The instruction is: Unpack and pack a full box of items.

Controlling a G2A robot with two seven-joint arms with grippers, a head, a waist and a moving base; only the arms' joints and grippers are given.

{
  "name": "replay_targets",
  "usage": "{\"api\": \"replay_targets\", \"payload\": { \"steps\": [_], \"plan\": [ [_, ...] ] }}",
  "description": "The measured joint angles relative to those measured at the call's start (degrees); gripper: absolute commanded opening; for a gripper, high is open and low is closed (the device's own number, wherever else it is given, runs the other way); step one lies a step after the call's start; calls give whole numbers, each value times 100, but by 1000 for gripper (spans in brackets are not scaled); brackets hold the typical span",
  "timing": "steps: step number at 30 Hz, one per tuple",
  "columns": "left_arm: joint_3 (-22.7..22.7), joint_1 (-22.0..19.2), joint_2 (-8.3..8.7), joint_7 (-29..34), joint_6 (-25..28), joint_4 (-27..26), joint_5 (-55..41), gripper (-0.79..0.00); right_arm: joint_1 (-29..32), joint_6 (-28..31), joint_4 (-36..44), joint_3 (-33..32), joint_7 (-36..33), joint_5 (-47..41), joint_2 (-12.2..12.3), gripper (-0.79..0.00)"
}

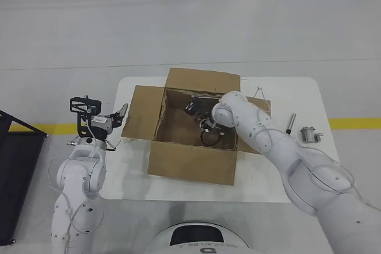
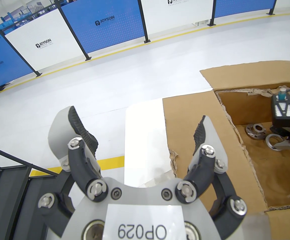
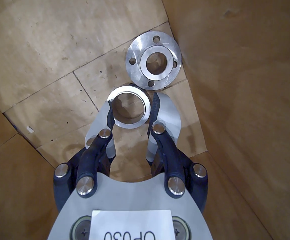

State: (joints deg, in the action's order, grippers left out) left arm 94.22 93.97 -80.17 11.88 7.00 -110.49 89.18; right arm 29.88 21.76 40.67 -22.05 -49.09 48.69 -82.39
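An open cardboard box stands in the middle of the white table. My right gripper is down inside it, shut on a short metal ring just above the box floor. A round metal flange with bolt holes lies flat beside the ring, close to a box wall. The left wrist view also looks into the box at the flange and the right gripper. My left gripper is open and holds nothing, over the table's left side by the box's left flap.
On the table to the right of the box lie a slim metal rod and a small metal fitting. A black rack stands on the floor left of the table. The box flaps are folded outward.
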Motion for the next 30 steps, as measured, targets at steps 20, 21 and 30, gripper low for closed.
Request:
{"api": "replay_targets", "payload": {
  "steps": [20, 21, 30],
  "plan": [
    [0, 0, 0, 0, 0, 0, 0, 0, 287, 1079, 1035, -825, 375, 265, 550, -785],
    [0, 0, 0, 0, 0, 0, 0, 0, 353, 983, 1183, -881, 277, 329, 604, -785],
    [0, 0, 0, 0, 0, 0, 0, 0, 907, 899, 2384, -1226, -604, 447, 922, -486]
  ]
}}
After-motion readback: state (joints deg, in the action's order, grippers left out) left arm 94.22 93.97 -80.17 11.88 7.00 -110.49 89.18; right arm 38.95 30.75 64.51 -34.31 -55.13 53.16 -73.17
